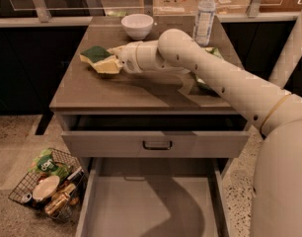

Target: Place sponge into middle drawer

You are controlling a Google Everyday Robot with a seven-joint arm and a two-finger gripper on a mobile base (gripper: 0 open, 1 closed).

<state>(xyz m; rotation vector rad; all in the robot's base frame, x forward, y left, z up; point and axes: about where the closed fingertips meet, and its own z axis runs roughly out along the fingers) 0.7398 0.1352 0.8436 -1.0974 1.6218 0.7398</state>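
The sponge (98, 59), pale yellow with a dark green face, is at the left rear of the brown counter (92, 95), tilted and just above its surface. My gripper (113, 59) reaches in from the right and its fingers are closed on the sponge's right end. The middle drawer (151, 209) stands pulled out wide below the counter front, and its pale grey floor is bare. My arm crosses the counter from the lower right.
The top drawer with a black bar handle (157, 144) is slightly out above the middle drawer. A white bowl (137, 24) and a water bottle (204, 14) stand at the counter's back. A light-green snack bag (213, 53) lies behind my arm. A wire basket of items (47, 184) sits on the floor at left.
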